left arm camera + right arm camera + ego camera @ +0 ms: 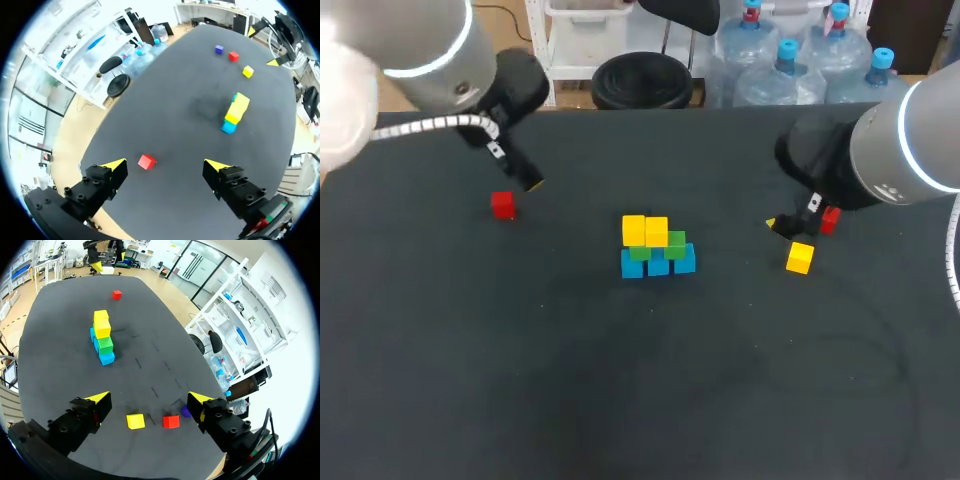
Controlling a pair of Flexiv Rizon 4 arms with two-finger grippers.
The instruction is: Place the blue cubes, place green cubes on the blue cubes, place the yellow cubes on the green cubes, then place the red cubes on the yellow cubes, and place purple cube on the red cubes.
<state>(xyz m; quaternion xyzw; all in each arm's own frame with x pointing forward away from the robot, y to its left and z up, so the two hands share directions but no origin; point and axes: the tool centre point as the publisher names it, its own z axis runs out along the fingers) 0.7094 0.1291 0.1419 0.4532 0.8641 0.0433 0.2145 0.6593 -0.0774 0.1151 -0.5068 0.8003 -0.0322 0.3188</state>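
Note:
In the middle of the table stands a stack (pixel 657 248) with blue cubes (pixel 658 265) at the bottom, green cubes (pixel 675 243) on them and two yellow cubes (pixel 645 231) on top. A loose red cube (pixel 502 205) lies at the left, just ahead of my open left gripper (pixel 166 165), which holds nothing. At the right lie a yellow cube (pixel 135 421), a red cube (pixel 171 421) and a purple cube (pixel 185 411). They sit between and just ahead of the fingers of my open, empty right gripper (pixel 149 399).
The black tabletop (pixel 640 380) stretches bare toward the near edge. My left arm (pixel 470 90) hangs over the back left, and my right arm (pixel 880 160) over the back right.

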